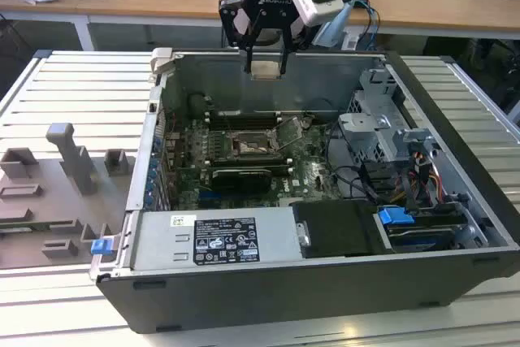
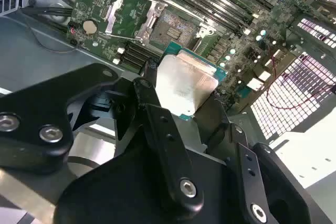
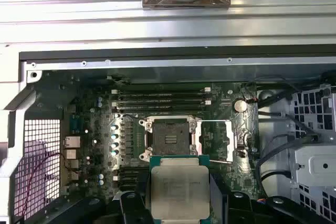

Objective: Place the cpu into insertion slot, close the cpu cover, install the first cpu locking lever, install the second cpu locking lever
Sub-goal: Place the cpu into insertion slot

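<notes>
First wrist view cuts off the claw (image 3: 179,207) that clamps the cpu (image 3: 179,182).

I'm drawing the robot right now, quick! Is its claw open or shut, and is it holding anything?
Gripper: open, holding the chip.
</notes>
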Tool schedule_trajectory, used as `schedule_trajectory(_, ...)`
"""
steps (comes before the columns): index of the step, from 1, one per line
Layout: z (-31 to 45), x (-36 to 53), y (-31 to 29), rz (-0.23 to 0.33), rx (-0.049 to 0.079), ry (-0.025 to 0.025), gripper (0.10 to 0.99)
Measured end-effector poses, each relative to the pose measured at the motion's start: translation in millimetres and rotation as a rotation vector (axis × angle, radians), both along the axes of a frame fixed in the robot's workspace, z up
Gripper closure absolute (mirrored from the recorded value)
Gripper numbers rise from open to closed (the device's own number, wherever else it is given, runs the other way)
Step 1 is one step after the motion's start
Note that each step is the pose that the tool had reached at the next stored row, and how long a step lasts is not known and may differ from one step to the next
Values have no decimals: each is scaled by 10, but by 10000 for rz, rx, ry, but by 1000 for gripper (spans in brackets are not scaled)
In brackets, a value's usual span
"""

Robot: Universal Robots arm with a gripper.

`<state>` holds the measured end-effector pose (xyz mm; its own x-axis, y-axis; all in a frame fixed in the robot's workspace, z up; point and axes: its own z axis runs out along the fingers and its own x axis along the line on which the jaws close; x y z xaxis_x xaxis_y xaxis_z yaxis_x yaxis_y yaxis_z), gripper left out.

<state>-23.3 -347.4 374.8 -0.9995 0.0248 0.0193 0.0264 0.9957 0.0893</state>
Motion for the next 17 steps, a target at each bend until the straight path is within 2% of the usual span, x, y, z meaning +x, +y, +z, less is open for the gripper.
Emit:
schedule_trajectory(9,-3,0,0,-628,-1,1,549)
schedule_trajectory(17,-9,-1,0,-943,-2,1,549)
